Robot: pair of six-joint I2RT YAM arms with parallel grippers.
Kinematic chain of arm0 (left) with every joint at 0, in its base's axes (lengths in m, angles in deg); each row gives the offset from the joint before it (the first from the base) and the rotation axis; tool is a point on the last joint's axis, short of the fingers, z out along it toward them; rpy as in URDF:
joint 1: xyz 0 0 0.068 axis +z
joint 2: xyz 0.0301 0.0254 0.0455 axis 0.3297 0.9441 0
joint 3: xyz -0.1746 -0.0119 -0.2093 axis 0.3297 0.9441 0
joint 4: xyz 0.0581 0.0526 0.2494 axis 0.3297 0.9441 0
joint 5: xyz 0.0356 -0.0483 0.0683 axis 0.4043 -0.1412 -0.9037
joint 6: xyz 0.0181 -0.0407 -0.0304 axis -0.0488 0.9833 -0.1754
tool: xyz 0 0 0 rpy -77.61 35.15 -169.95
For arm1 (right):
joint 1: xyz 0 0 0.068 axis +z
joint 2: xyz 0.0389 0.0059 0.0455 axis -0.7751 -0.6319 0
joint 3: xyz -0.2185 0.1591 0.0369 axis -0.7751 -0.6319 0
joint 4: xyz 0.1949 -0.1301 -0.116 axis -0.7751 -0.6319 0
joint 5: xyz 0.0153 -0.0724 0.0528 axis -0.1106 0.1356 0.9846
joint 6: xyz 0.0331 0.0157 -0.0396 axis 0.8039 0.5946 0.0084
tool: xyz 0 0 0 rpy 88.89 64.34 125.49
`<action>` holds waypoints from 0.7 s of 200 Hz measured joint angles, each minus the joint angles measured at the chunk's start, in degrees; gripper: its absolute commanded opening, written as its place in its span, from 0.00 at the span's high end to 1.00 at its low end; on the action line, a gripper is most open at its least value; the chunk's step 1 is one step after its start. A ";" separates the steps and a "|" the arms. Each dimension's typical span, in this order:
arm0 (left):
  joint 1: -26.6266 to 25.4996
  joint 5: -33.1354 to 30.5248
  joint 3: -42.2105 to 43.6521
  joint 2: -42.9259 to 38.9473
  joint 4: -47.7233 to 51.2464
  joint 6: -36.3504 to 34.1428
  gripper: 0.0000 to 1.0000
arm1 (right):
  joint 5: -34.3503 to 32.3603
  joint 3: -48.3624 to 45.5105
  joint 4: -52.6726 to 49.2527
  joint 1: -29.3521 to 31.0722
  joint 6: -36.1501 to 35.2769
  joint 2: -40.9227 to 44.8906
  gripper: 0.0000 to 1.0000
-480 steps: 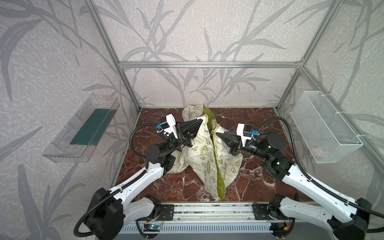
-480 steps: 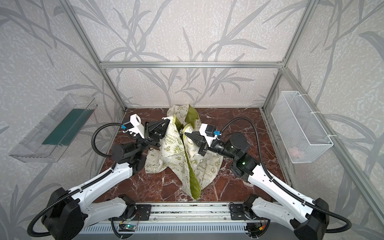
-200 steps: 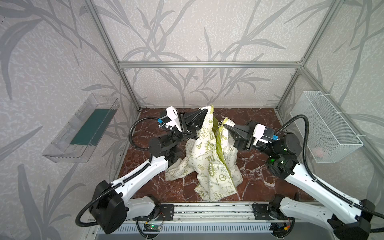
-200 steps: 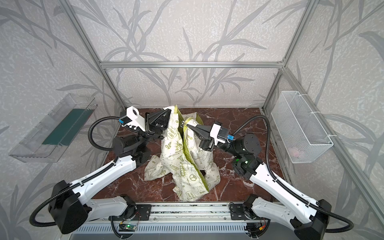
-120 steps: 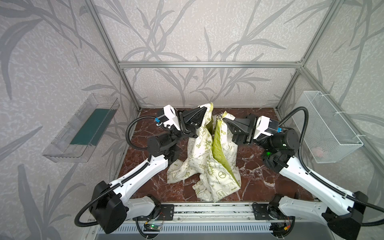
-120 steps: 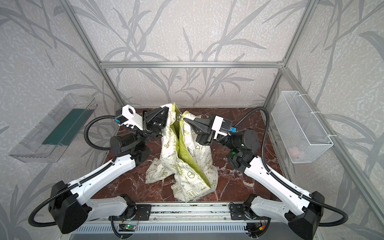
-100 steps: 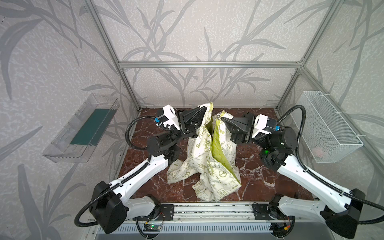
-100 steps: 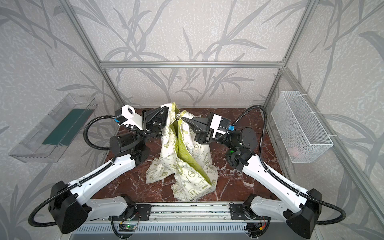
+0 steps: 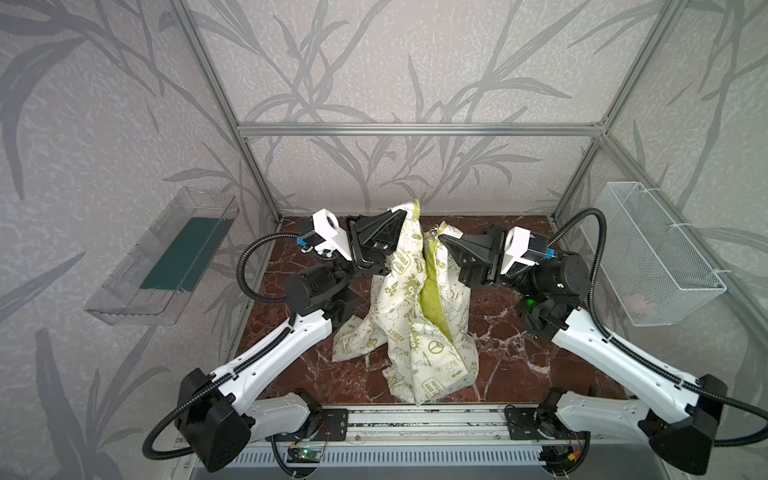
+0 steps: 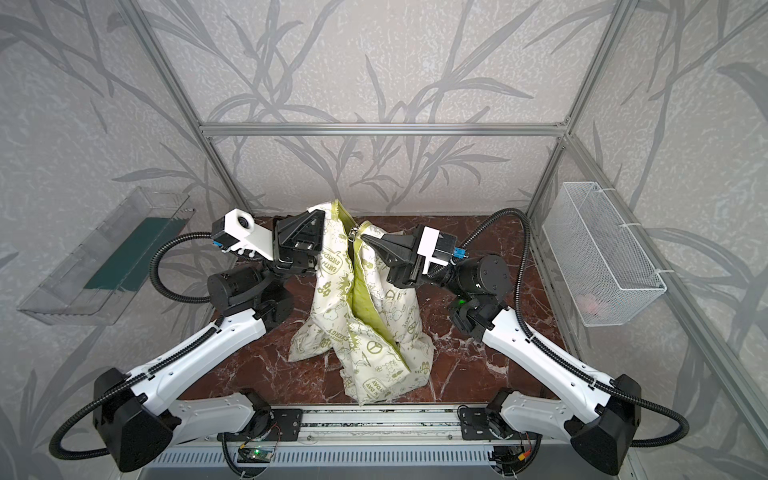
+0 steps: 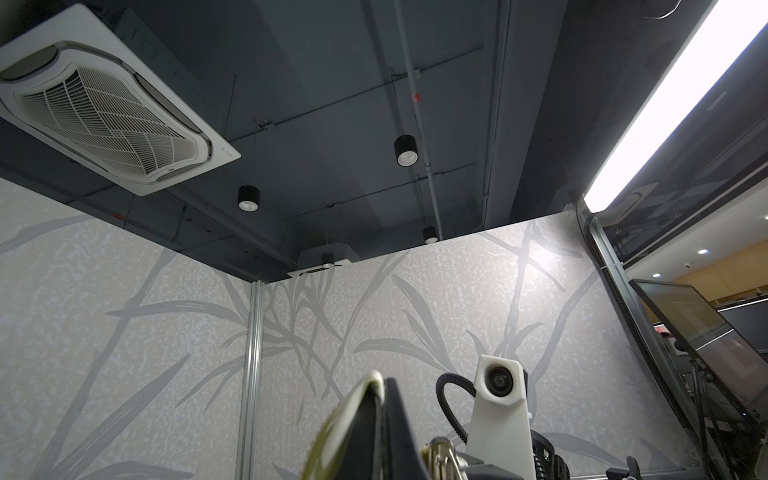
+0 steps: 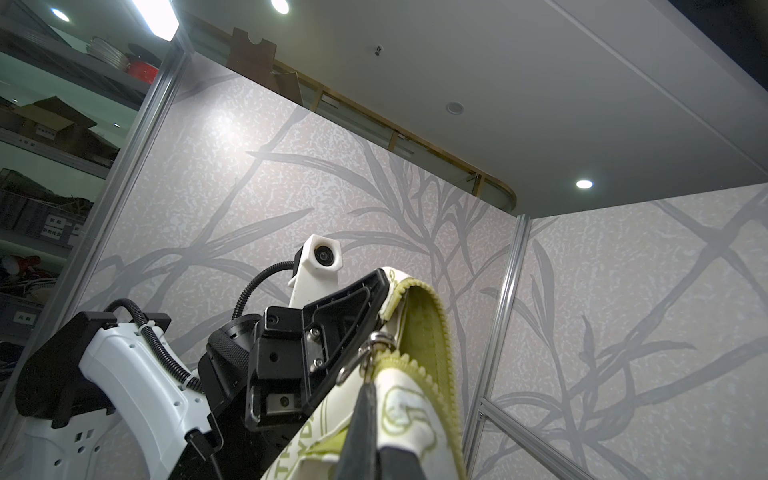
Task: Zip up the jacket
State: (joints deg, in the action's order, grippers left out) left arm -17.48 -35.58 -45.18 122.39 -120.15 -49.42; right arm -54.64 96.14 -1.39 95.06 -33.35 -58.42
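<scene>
The cream jacket [image 9: 405, 303] [image 10: 332, 316] with olive-green print hangs lifted off the marble floor, its lower part still resting there. Its front is parted and shows green lining [image 9: 430, 291]. My left gripper [image 9: 404, 214] [image 10: 323, 215] [image 11: 384, 399] is shut on the top corner of one front edge [image 11: 353, 409]. My right gripper [image 9: 441, 238] [image 10: 364, 237] [image 12: 365, 401] is shut on the other front edge [image 12: 409, 409], just below the metal zipper pull [image 12: 365, 353] [image 9: 434, 232]. The two grippers hold their edges a short way apart.
A clear plastic tray [image 9: 166, 257] hangs on the left wall and a white wire basket [image 9: 648, 257] on the right wall. Aluminium frame posts [image 9: 257, 195] stand at the back corners. A metal rail [image 9: 415, 419] runs along the front edge.
Over the last second my right gripper rose, lifting the jacket higher. In the last half second almost nothing moved.
</scene>
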 measured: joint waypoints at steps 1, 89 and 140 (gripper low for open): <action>0.00 0.00 0.00 0.00 0.00 0.02 1.00 | 0.00 0.00 0.02 0.00 0.02 -0.04 1.00; -1.01 0.11 -0.24 1.07 -0.02 0.52 1.00 | 0.66 1.09 1.68 0.00 2.69 -2.71 1.00; -1.20 0.11 -0.24 1.25 -0.02 0.55 1.00 | 0.90 1.11 2.62 0.00 3.41 -2.73 1.00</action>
State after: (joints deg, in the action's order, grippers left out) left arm -18.68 -35.47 -45.42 123.63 -120.17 -48.88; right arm -53.74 97.26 1.23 95.06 -29.94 -61.15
